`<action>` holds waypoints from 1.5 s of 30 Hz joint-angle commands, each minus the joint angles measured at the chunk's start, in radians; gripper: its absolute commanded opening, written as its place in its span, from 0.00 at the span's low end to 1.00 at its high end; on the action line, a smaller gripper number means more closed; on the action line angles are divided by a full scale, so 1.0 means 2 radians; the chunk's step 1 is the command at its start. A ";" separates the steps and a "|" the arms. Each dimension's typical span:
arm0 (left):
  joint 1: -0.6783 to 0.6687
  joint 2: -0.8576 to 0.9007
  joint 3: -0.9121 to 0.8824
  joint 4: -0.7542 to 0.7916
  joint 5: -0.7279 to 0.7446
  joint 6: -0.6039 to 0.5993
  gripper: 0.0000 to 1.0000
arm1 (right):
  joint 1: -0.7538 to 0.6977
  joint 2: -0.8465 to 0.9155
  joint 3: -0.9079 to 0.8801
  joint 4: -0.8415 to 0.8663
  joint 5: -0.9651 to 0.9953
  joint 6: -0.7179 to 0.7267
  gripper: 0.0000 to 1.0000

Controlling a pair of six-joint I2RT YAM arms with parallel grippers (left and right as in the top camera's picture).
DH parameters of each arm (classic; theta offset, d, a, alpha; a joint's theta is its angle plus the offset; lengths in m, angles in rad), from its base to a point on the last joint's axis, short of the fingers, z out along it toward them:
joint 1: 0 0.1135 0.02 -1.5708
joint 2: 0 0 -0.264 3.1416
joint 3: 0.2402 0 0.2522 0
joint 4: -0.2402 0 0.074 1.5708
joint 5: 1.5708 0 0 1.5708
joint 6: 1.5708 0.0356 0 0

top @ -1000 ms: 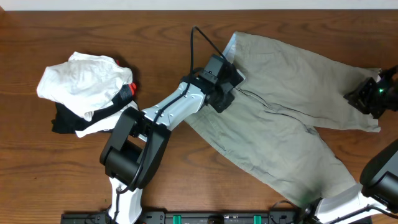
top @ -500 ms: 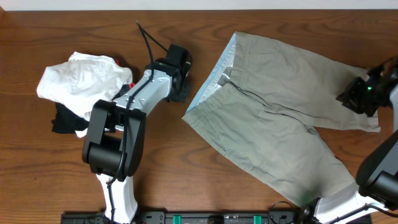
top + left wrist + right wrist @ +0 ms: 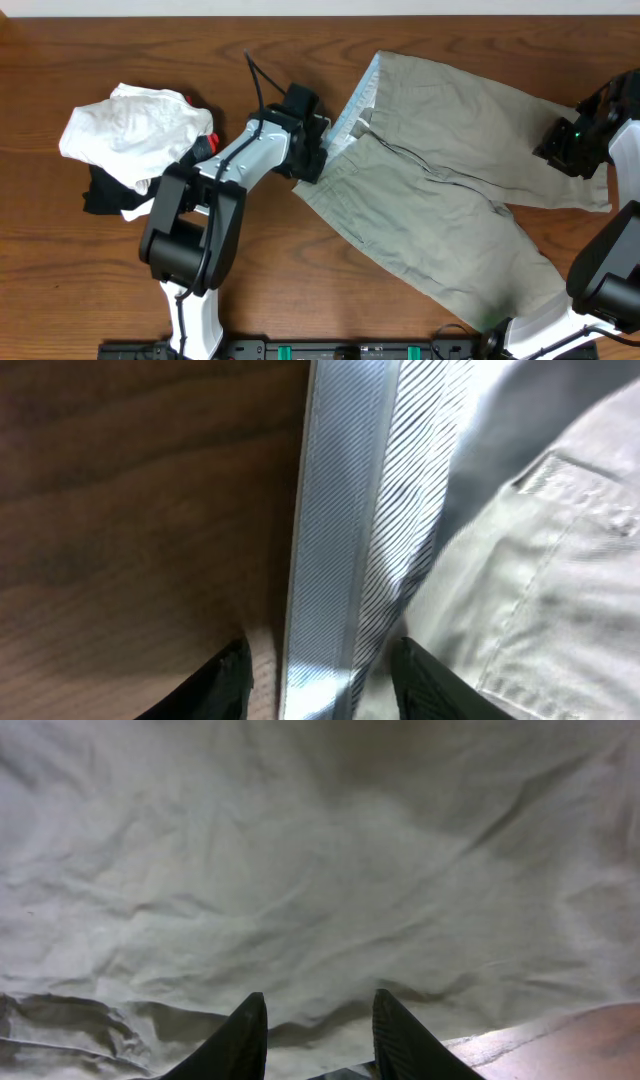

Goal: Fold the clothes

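The clothes, khaki grey-green shorts (image 3: 450, 170), lie spread from the table's top centre down to the bottom right. Their pale blue inner waistband (image 3: 340, 510) is turned outward at the left edge. My left gripper (image 3: 314, 158) sits at that edge. In the left wrist view it (image 3: 325, 685) stands open, its fingers (image 3: 232, 682) straddling the striped band, with bare wood on the left. My right gripper (image 3: 552, 152) is over the far right leg near the hem. It (image 3: 320, 1032) is open, with its fingertips (image 3: 248, 1032) hovering above wrinkled khaki cloth (image 3: 330, 870) and a low fold lying between them.
A pile of white and black garments with a red bit (image 3: 135, 135) lies at the left, close behind my left arm. The brown wooden table (image 3: 100, 280) shows around the shorts. A strip of bare wood (image 3: 580, 1040) appears beside the right leg's hem.
My left gripper left the fly area, swung out over the bare table, then came back to the waistband's left edge and opened. The blue inner band now shows. My right gripper opened slightly.
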 commanded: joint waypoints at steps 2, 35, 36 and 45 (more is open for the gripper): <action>-0.001 0.025 -0.028 -0.003 0.007 0.007 0.40 | 0.003 0.004 0.004 0.002 0.005 -0.002 0.33; 0.086 0.045 -0.034 -0.206 -0.102 -0.196 0.17 | 0.059 0.178 0.001 0.261 0.072 0.025 0.14; 0.086 0.045 -0.033 -0.205 -0.100 -0.196 0.23 | 0.059 0.184 0.001 0.274 0.086 0.025 0.13; 0.086 0.023 -0.008 -0.201 -0.092 -0.192 0.48 | 0.057 0.184 0.044 0.275 -0.008 0.000 0.34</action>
